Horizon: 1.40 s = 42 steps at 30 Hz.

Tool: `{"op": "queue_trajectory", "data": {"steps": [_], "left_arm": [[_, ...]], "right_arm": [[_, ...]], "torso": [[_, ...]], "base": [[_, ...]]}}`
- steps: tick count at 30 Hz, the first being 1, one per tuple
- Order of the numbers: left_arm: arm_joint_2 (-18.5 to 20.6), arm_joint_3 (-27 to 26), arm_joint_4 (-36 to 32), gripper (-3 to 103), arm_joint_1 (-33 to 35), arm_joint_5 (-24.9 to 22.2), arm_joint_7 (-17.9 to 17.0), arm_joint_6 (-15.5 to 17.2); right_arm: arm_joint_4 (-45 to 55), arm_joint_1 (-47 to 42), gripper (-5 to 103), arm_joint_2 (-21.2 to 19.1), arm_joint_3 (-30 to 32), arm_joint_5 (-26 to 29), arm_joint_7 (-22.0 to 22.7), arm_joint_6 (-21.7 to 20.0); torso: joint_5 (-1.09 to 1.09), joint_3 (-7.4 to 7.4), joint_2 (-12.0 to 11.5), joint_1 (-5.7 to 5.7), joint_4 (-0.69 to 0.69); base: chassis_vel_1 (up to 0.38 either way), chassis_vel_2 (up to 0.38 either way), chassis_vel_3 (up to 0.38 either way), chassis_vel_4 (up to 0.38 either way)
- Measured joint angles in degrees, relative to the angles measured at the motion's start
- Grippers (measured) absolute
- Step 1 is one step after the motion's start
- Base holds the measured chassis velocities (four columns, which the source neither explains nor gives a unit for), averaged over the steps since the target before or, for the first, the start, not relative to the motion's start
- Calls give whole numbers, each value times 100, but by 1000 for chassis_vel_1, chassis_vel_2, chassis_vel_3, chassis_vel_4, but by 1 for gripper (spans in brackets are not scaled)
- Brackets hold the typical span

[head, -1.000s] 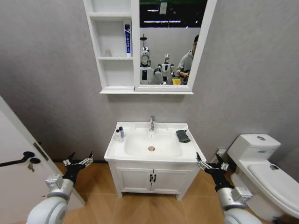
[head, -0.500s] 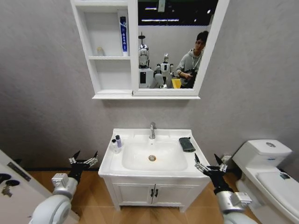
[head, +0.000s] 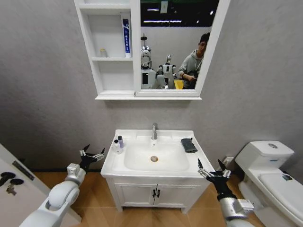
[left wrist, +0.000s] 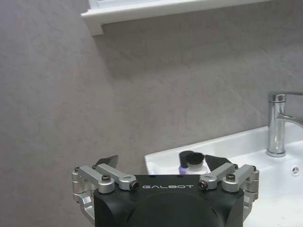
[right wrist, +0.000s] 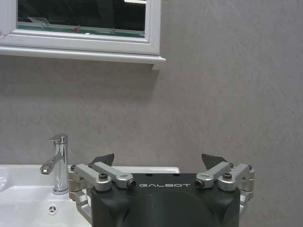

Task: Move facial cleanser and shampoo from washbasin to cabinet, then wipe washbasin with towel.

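Washbasin centred low against the grey wall, chrome tap at its back edge, brass-ringed drain in the bowl. Two small bottles upright on the back left corner of the rim, one with a dark cap and purple body, the other pale, just beside each other. Towel, dark and folded, flat on the right side of the rim, well apart from the bottles. Cabinet up on the wall, joined to the mirror; blue tube upright against its right wall, small jar on the middle shelf. Left end effector released, fingers spread, just left of the washbasin near the bottles, grasping nothing. Right end effector likewise spread wide and empty, near the front right corner. Toilet off to the right.
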Motion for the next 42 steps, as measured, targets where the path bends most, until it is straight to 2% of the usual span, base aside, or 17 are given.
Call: {"op": "queue_trajectory", "data": {"steps": [5,7,9,12,16,23,40,42], "left_arm": [[-71,494,280,100,-532,-77,30,138],[-285,816,576,100,-852,-111,-94,132],[-355,915,674,100,-946,-115,-139,128],[-679,1319,1194,100,-1362,-42,-503,71],[-862,1372,1427,100,-1433,48,-697,39],[-1026,1476,1511,100,-1446,108,-836,43],[-1255,1706,1887,100,-1787,180,-874,-8],[-1319,1744,1949,100,-1863,181,-964,1]], "right_arm": [[-91,-27,100,64,25,-48,16,2],[-205,-8,100,72,52,-91,29,20],[-226,-1,100,75,60,-94,38,20],[-260,3,100,82,78,-95,68,20],[-300,-14,100,101,102,-91,75,20],[-326,-2,100,136,98,-102,122,13],[-322,-42,100,166,181,-118,180,7],[-304,-89,100,193,195,-141,188,16]], "torso": [[-1,0,0,-1,0],[-1,0,0,-1,0],[-2,0,0,-1,1],[-1,0,0,0,-1],[-1,0,0,-1,0],[-1,0,0,-1,0],[-1,0,0,-1,0],[0,-1,0,-1,0]], "base": [[0,0,0,0],[0,0,0,0],[0,0,0,0],[0,0,0,0],[0,0,0,0],[0,0,0,0],[0,0,0,0],[0,0,0,0]]}}
